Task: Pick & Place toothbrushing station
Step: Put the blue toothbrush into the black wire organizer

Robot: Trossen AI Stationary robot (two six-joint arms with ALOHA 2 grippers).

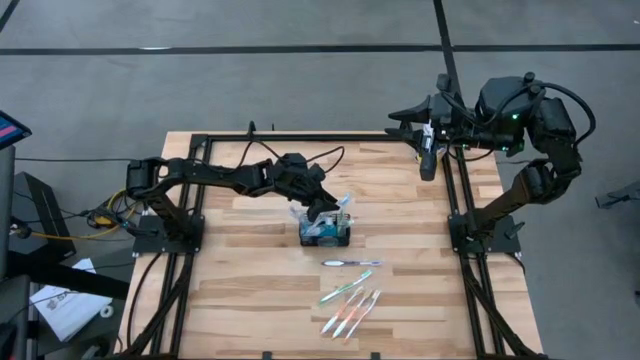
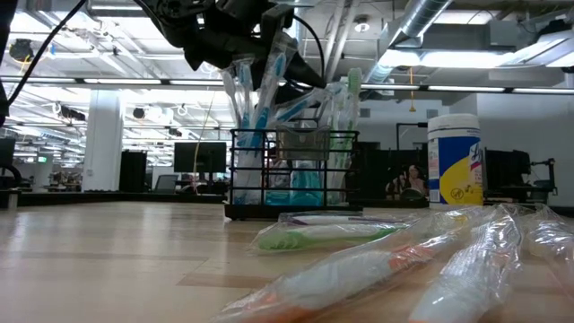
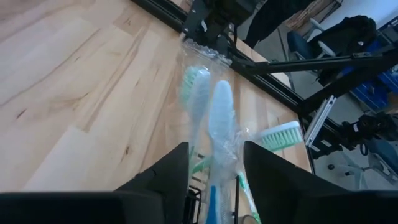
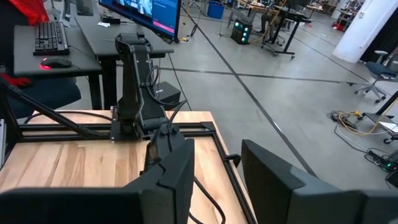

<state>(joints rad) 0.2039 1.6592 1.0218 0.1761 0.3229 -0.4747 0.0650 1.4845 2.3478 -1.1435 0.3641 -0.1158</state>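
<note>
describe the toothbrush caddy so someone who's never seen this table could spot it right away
Start at the wooden table and go to its middle, under the left hand. There stands the caddy, a small black wire-mesh box with wrapped toothbrushes standing upright in it. The loose wrapped brushes nearer the front edge lie flat, and the white tub is solid, not mesh.

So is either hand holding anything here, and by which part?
The left hand has a wrapped toothbrush between its fingers around mid-handle, over the caddy; whether it grips cannot be told. The right hand holds nothing.
</note>
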